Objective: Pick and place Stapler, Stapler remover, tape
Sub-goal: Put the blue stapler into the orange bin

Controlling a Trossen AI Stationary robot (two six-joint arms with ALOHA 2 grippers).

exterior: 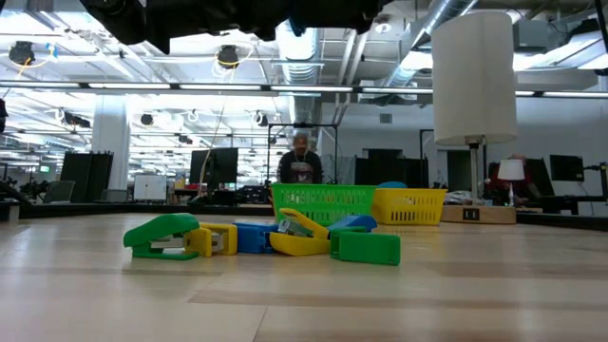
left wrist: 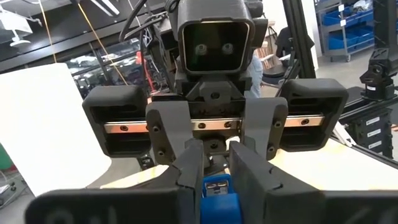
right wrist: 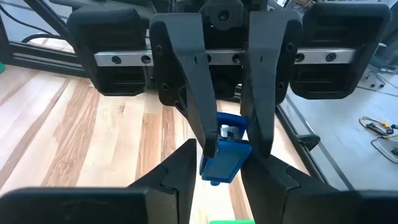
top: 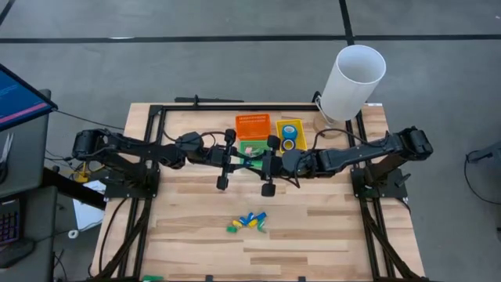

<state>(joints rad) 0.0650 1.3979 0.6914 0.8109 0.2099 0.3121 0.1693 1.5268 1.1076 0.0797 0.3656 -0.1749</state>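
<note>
High over the middle of the table my two grippers meet tip to tip. My left gripper [right wrist: 233, 144] is shut on a small blue stapler [right wrist: 224, 152]. My right gripper [right wrist: 227, 171] is open, and its fingers stand close on either side of the stapler's other end. A pile of green, yellow and blue staplers [top: 246, 223] lies on the wood toward the near edge. Two blue tape rolls [top: 289, 136] lie in the yellow basket [top: 300, 125]. No stapler remover can be told apart. My left gripper pinches the blue stapler's two sides [right wrist: 219, 134] between its two fingers [right wrist: 200, 118], at the end where a metal part shows. The fingers come level from the table's left. The stapler is lifted clear, high above the table, and its free end reaches between my right gripper's fingers.
An orange basket [top: 253, 125] and a green basket [exterior: 323, 201] stand at the far side next to the yellow one. A tall white cylinder [top: 352, 82] stands at the far right corner. A person [exterior: 301, 161] is in the room beyond the table. Bare wood lies around the pile.
</note>
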